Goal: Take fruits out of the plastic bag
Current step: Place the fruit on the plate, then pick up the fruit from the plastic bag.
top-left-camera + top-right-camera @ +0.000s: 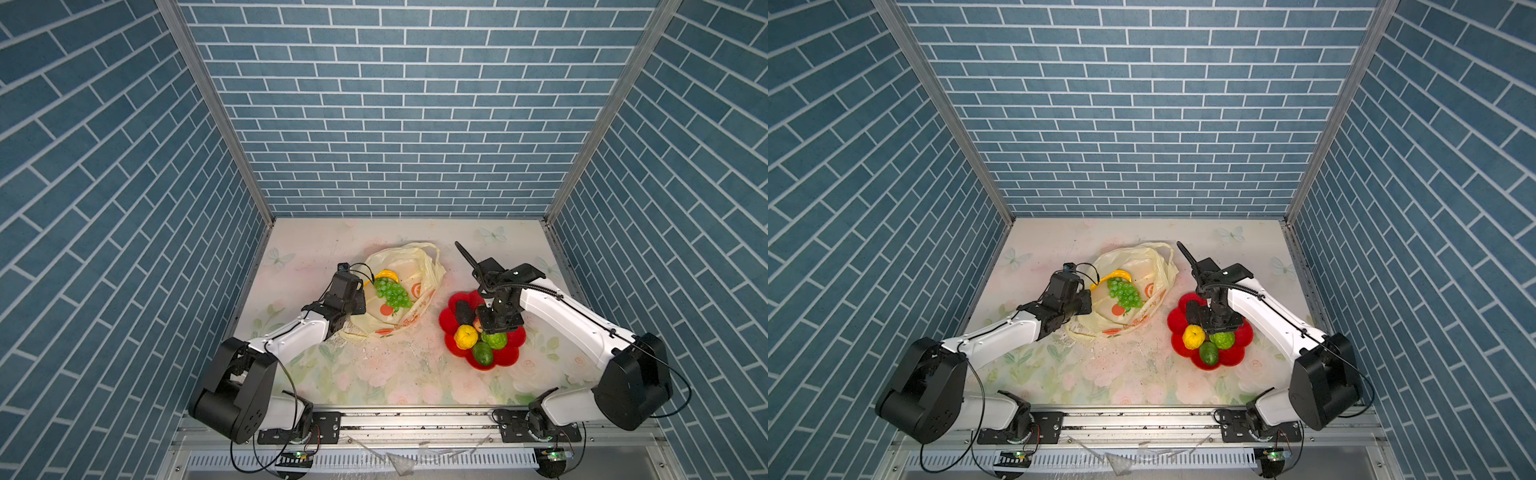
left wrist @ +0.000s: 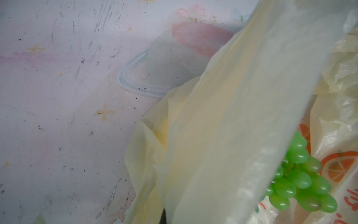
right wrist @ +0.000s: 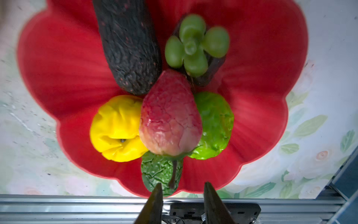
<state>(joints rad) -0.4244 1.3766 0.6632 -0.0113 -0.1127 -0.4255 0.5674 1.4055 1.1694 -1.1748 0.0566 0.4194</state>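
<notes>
Left wrist view: plastic bag [image 2: 232, 116] partly hides grape bunch [image 2: 302, 182].

We see two matching arms: the left arm [image 1: 291, 334] and right arm [image 1: 569, 320] pair glossy white link shells with bulky matte black joint housings, and tiny dark screw holes dot the white shells. Thin black cables loop beside each, and a ribbed black hose crosses the right one's wrist. Black base plates [image 1: 328, 428] carry silver screws. The right gripper [image 3: 182, 187] ends in dark, tapering fingers [image 3: 155, 205].
</notes>
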